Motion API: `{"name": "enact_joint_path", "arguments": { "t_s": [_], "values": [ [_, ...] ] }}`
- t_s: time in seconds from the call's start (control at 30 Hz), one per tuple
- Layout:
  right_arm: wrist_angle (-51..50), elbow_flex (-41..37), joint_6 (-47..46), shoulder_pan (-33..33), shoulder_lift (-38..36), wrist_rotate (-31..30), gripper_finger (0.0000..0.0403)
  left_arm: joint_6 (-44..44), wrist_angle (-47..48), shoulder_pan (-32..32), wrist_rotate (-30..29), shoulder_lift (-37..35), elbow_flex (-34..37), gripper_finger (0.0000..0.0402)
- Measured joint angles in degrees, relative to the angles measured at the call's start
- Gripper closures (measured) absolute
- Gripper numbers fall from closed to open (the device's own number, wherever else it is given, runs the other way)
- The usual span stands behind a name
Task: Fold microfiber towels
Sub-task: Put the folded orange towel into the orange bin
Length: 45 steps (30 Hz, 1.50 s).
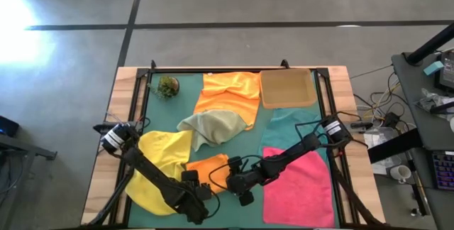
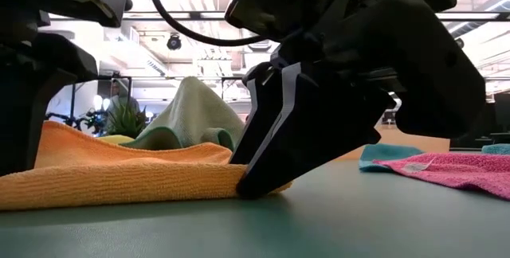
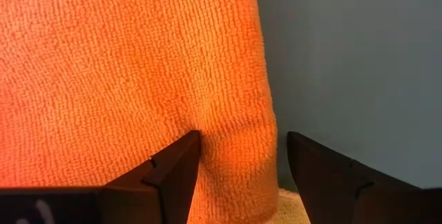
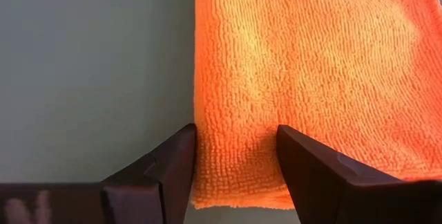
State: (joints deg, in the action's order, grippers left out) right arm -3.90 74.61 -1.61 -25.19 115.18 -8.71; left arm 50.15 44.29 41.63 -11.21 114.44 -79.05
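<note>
A folded orange towel [image 1: 208,167] lies flat on the green mat near the table's front, its left part on a yellow towel [image 1: 159,162]. My left gripper [image 1: 202,193] stands open at its near edge, pointing steeply down. One of its fingers is on the cloth and the other is over the mat beside the edge [image 3: 266,113]. My right gripper [image 1: 234,180] stands open at the towel's right edge, slanting down from the right, with a strip of the towel [image 4: 235,148] between its fingers. My left gripper has one fingertip [image 3: 181,156] set on the orange towel's top near its edge, where the cloth shows a small dent [image 3: 200,124]. Its other finger is off the cloth. My right gripper's lower fingertip [image 2: 263,180] is down at mat level against the towel's right edge [image 2: 227,177]. Nothing is pinched.
An olive towel [image 1: 213,127] is heaped behind the folded towel, with a larger orange towel [image 1: 230,95] beyond it. A pink towel [image 1: 298,184] and a teal towel [image 1: 292,122] lie to the right. A tan tray [image 1: 287,88] and a plant ball [image 1: 168,86] sit at the far side.
</note>
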Motion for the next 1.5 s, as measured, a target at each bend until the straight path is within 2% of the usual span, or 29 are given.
{"name": "enact_joint_path", "arguments": {
  "t_s": [0.17, 0.27, 0.4, 0.6, 0.67, 0.8, 1.17, 1.37, 1.5],
  "values": [
    [0.0, 0.0, -0.5, 0.1, 0.0, 0.1, 0.0231, 0.2, 0.1, -0.5, -0.7, 1.1, -0.1, 0.0201],
    [-0.1, 0.0, -1.6, 0.2, 0.0, 0.4, 0.0255, 0.3, 0.2, -0.7, -0.8, 1.7, -0.1, 0.0221],
    [-0.1, 0.0, -1.6, 0.3, 0.1, 0.6, 0.0288, -1.0, 0.6, -1.0, -1.3, 1.8, 0.0, 0.0273],
    [-0.2, 0.0, -2.6, 0.3, 0.1, 0.2, 0.0343, -4.4, 1.4, -1.2, -2.5, 1.7, 0.1, 0.0375],
    [-0.2, 0.0, -2.9, 0.3, 0.1, 0.1, 0.0362, -4.5, 1.4, -1.2, -2.7, 1.6, 0.2, 0.0393],
    [-0.4, 0.0, -3.8, 0.3, 0.0, 0.1, 0.0389, -4.6, 1.6, -1.2, -2.6, 1.0, 0.1, 0.0391],
    [-8.7, -0.1, -13.2, -0.5, -6.3, -0.5, 0.0393, -9.9, 4.5, -4.2, -2.0, -3.7, -3.5, 0.0391],
    [-13.5, -0.1, -17.0, -1.6, -11.4, -1.1, 0.0394, -17.0, 4.4, -8.4, -2.2, -4.8, -6.9, 0.0391],
    [-17.3, -0.1, -18.1, -1.9, -15.6, -4.6, 0.0394, -22.6, 4.7, -11.6, -2.6, -6.0, -7.6, 0.0391]
  ]
}}
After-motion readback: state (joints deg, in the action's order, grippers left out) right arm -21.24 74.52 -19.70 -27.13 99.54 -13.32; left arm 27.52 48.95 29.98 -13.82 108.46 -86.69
